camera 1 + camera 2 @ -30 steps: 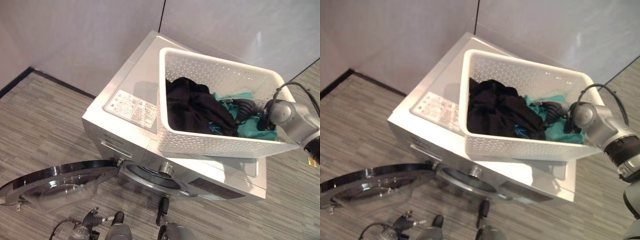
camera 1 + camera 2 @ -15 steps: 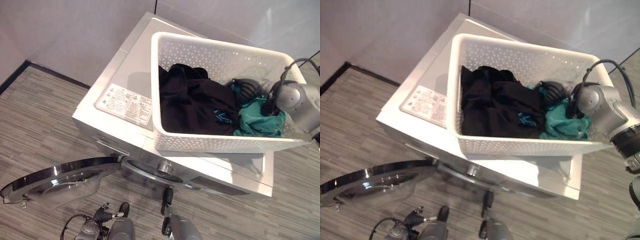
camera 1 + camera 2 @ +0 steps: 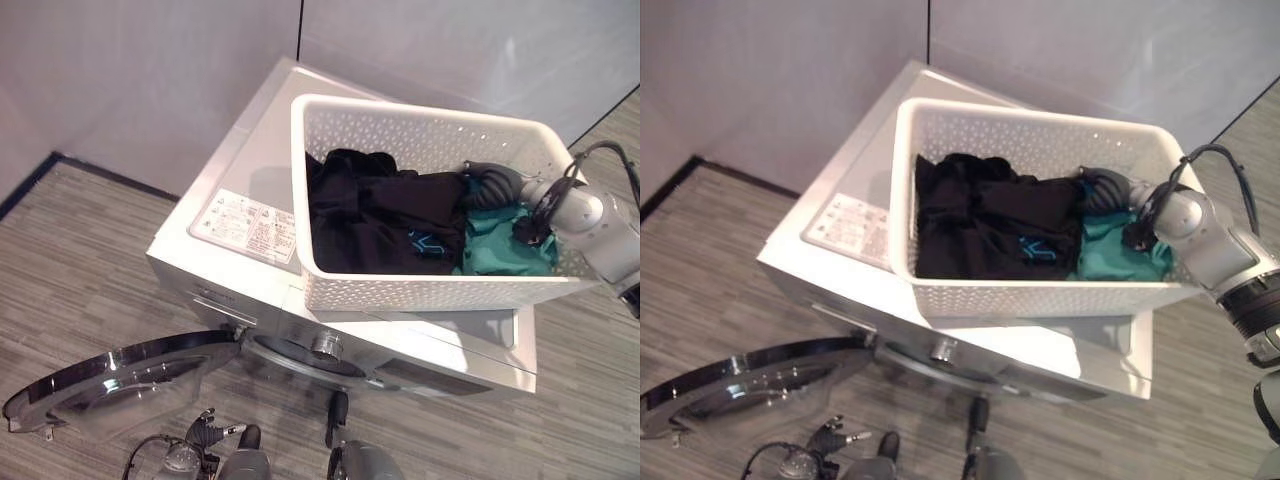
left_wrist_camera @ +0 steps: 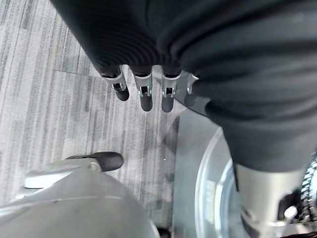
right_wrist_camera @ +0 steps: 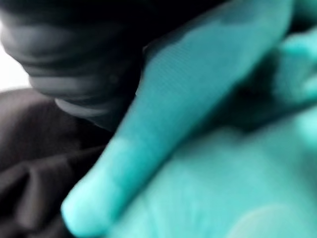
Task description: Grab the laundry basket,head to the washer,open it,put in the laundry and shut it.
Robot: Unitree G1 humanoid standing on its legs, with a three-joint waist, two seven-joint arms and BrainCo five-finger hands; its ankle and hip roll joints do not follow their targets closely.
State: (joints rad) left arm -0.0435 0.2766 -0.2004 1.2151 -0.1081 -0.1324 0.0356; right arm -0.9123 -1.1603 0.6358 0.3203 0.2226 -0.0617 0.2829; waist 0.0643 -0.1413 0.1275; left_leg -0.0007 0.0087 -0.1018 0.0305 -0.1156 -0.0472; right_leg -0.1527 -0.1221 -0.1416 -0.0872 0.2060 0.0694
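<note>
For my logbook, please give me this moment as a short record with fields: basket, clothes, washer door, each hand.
basket: white laundry basket resting on top of the washer
clothes: black garment toward the robot's left, teal garment toward its right, both inside the basket
washer door: door swung open, low over the floor
right hand: right hand reaching into the basket among the clothes; fingers hidden in cloth
left hand: left hand hanging low near the open door, fingers relaxed, holding nothing

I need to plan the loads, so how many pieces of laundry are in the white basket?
2 visible: a black garment filling the left and middle of the white perforated plastic basket, and a teal garment at its right end by the right robot hand. More may lie underneath.
</note>
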